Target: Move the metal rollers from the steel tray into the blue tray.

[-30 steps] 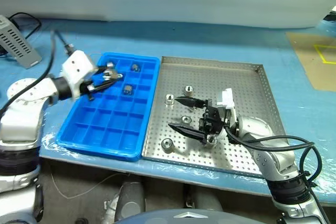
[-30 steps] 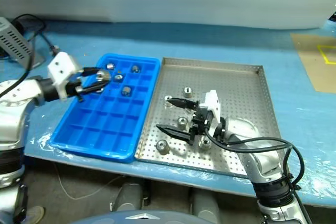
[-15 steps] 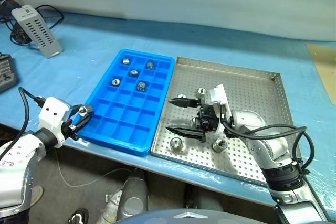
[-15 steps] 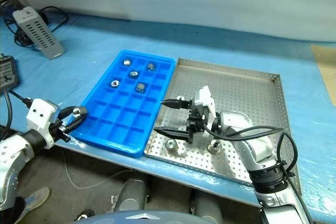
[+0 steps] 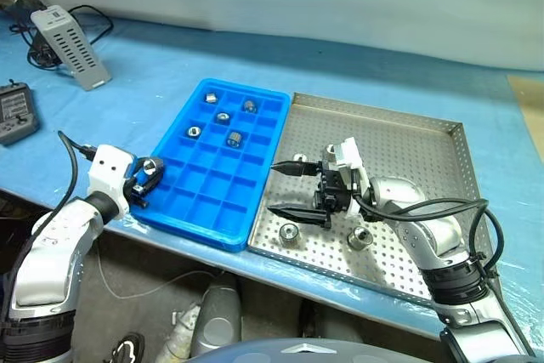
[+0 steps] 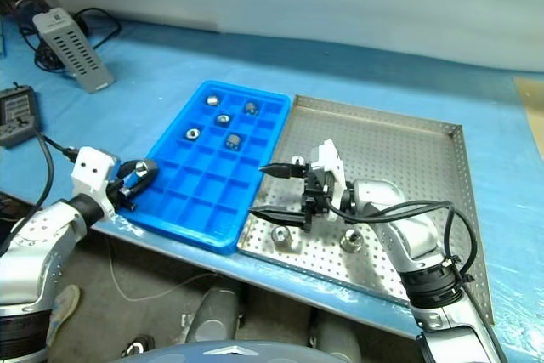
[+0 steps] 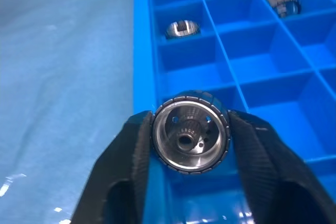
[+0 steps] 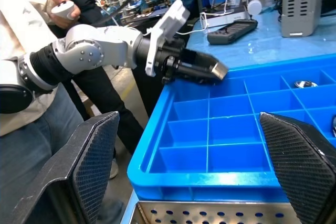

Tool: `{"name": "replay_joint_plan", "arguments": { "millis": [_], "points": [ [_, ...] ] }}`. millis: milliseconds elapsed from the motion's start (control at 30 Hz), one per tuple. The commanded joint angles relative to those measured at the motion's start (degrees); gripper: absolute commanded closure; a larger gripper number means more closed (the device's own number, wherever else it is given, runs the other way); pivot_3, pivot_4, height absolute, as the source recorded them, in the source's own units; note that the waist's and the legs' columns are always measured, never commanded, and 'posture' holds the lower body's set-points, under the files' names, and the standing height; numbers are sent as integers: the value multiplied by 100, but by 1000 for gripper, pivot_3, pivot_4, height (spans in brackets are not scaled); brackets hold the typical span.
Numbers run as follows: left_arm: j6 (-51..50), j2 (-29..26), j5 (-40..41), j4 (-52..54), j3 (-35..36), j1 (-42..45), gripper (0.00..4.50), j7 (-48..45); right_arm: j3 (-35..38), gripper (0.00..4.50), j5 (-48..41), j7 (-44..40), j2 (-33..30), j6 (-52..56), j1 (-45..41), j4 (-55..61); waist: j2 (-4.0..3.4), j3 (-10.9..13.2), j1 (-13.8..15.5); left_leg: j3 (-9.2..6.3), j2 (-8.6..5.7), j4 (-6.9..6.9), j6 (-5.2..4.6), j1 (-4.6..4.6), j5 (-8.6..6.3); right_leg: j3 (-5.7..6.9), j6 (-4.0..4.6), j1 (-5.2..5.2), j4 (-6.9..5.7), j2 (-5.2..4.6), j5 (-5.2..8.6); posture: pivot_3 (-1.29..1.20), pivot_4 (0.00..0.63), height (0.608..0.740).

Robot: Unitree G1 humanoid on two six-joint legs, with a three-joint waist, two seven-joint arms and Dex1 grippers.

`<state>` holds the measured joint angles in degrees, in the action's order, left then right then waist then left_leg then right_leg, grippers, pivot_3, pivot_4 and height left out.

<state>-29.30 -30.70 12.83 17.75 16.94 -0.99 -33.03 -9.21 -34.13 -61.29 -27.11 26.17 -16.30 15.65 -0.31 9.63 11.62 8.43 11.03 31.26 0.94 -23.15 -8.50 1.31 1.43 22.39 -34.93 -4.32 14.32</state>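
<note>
Left wrist view shows the left tool [image 7: 190, 135] grasping a metal roller [image 7: 190, 131]; right tool [image 5: 287, 190] released.

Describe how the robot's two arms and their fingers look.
Both arms are silver-grey with black joint bands and black cables. The left gripper has a white wrist block; the right gripper has long pointed black fingers with a woven, mesh-like texture.

The left pincer [image 7: 190, 139] grips a roller [image 7: 190, 131] at near left; the right pincer [image 5: 286, 190] points left, jaws wide apart.
</note>
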Motion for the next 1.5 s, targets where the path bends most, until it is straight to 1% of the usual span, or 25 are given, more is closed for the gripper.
{"name": "replay_joint_plan", "arguments": {
  "millis": [33,100,133,233,367,433,567,667,767,800,833,900,1000,1100,1200,1267,1400,1500],
  "points": [
    [-42,-60,62,-34,21,-13,1051,63,180,0,-145,48,-56,10,55,286,-1,0,0,0,-1,0,0,0,0,0,0,1,0,0,0,274,150,740],
    [-25,-88,57,-113,17,27,305,71,196,0,-148,66,-65,15,97,315,-1,0,-1,1,-1,0,0,-1,0,0,0,1,1,0,0,268,150,740],
    [-58,-119,26,-175,10,78,36,103,208,0,-152,75,-63,16,118,331,0,-1,-1,1,-2,0,0,-3,0,0,0,2,1,0,0,266,150,740],
    [-206,-185,225,-132,88,304,36,62,246,0,-136,123,-65,19,179,389,0,-1,-2,1,-1,0,0,-2,0,0,0,1,0,0,0,249,150,740],
    [-476,-264,757,531,-99,788,36,-227,286,0,-98,191,-93,6,244,447,4,-3,7,0,-2,4,1,-5,1,2,0,0,-1,-1,0,220,150,740],
    [-602,-300,893,689,-351,1227,36,-310,320,0,-46,255,-109,-26,280,475,4,-3,13,0,-4,7,0,-5,1,3,1,-2,-2,-1,-1,189,150,740],
    [-353,-343,764,182,-982,2400,36,-605,473,0,-81,434,-178,43,394,609,4,-3,-23,2,-5,11,-2,-3,11,1,0,2,-18,-2,-1,140,150,740],
    [-154,-252,777,-453,-1428,3195,36,-1047,584,0,-7,627,-257,16,531,697,3,-3,-134,5,-8,11,20,-1,29,-5,0,8,-30,-2,-1,85,150,740],
    [268,-49,491,-1270,-2037,3701,36,-1444,689,0,16,832,-237,-28,675,759,2,-5,-241,7,-12,10,24,0,32,-7,-1,8,-32,-1,-2,29,150,740],
    [480,86,182,-1786,-2382,3926,36,-1470,758,0,6,946,-220,-29,763,835,2,-5,-279,8,-14,10,24,-1,33,-7,-1,9,-32,-1,-2,0,150,740],
    [643,180,-37,-2162,-2612,4082,36,-1484,801,0,-1,1027,-212,-30,821,890,1,-5,-301,8,-15,10,25,-3,33,-6,-2,11,-33,-1,-2,-15,150,740],
    [1087,512,-407,-3294,-2979,4510,36,-1560,924,0,-40,1229,-217,21,1016,1083,1,-5,-354,8,-18,12,24,-4,34,-7,-4,8,-33,-1,-3,-71,150,740],
    [1606,898,-810,-4693,-3304,5078,36,-1729,1040,0,-93,1455,-239,79,1321,1385,3,-5,-461,9,-22,16,23,-7,35,-8,-24,8,-32,-1,-15,-119,150,740],
    [1870,1152,-1004,-5537,-3416,5470,36,-1947,1090,0,-123,1631,-218,92,1580,1640,4,-5,-606,8,-26,16,20,-10,33,-7,-30,9,-28,0,-19,-155,150,740],
    [1858,1417,-1149,-6150,-3474,5842,36,-2158,1098,0,-77,1805,-184,58,1799,1828,3,-5,-657,9,-27,14,19,-7,32,-6,-30,7,-28,0,-19,-174,150,740],
    [1833,1490,-1362,-6371,-3636,6037,36,-2381,1051,0,-33,1874,-143,5,1866,1866,3,-5,-677,9,-26,14,17,-5,31,-6,-30,4,-27,0,-19,-187,150,740],
    [1971,1392,-1711,-6563,-3998,6301,36,-3223,973,0,26,2012,-76,-38,1980,1980,4,-5,-737,9,-23,16,14,-2,30,-7,-9,0,-25,-2,-7,-194,150,740],
    [2170,1316,-2011,-6823,-4187,6505,36,-3521,872,0,103,2068,-20,-116,2006,1949,4,-5,-766,9,-21,16,12,0,29,-7,-8,-1,-24,-2,-7,-201,150,740]
  ]
}}
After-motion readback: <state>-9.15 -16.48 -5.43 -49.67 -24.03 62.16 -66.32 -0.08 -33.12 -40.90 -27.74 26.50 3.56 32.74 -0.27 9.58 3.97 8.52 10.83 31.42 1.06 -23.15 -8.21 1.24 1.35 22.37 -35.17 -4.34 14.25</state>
